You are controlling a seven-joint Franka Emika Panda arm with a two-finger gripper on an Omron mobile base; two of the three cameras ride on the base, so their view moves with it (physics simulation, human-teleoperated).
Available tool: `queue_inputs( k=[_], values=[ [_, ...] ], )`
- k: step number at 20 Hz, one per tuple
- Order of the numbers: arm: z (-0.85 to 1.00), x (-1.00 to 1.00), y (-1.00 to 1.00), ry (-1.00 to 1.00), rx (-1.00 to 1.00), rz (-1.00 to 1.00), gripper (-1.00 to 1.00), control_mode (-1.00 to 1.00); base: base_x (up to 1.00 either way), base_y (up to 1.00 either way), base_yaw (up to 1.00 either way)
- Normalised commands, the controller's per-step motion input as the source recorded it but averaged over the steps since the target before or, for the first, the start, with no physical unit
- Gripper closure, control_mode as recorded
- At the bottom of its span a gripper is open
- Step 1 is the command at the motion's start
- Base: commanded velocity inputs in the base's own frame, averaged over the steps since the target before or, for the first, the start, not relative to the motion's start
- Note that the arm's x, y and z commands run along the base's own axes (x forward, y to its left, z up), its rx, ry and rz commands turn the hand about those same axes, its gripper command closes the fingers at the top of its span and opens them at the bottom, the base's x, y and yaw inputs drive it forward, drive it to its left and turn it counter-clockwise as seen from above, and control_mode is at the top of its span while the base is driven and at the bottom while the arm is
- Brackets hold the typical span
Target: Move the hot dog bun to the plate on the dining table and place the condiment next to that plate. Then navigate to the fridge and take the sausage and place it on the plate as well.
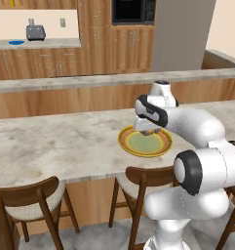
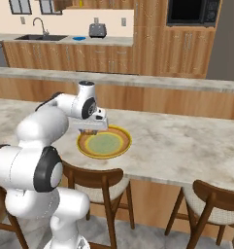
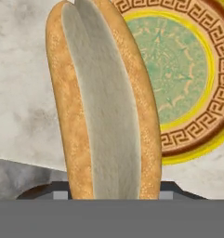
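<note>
So right now I've got the hot dog bun clamped in the end effector, and it's hanging over the near-left edge of the plate on the dining table. From the hand view the bun runs lengthwise straight out from between the jaws, pale cut side facing the camera. That makes sense: gripping across the narrow width is the only way those short fingers get around it. The plate sits off to one side behind the bun there, so I reckon I'm not centred over the green middle yet, more over the rim and the bare stone of the surface.

The plate itself looks empty, nothing on the green centre in either base view. How high the bun is above the surface I can't really tell.

My guess is a small nudge toward the plate's middle before letting go, otherwise the bun could land half on the rim and roll off.
</note>
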Motion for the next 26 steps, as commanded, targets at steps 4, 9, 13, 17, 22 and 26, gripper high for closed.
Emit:
queue_inputs(
  k=[4,9,13,17,22,26],
  values=[
    [-0.81,0.96,-0.30,0.01,0.00,0.00,1.00,-1.00,0.00,0.00,0.00],
    [-0.66,0.52,-0.41,-0.01,0.00,0.00,1.00,-1.00,0.00,0.00,0.00],
    [-0.49,0.10,-0.29,-0.01,0.00,0.00,1.00,-1.00,0.00,0.00,0.00],
    [-0.44,0.03,-0.19,0.00,0.00,0.00,1.00,-1.00,0.00,0.00,0.00],
    [-0.33,0.09,-0.06,-0.01,0.00,0.00,-1.00,-1.00,0.00,0.00,0.00],
    [-0.04,0.27,0.00,-0.01,0.00,0.05,-1.00,-1.00,0.00,0.00,0.00]
  ],
)
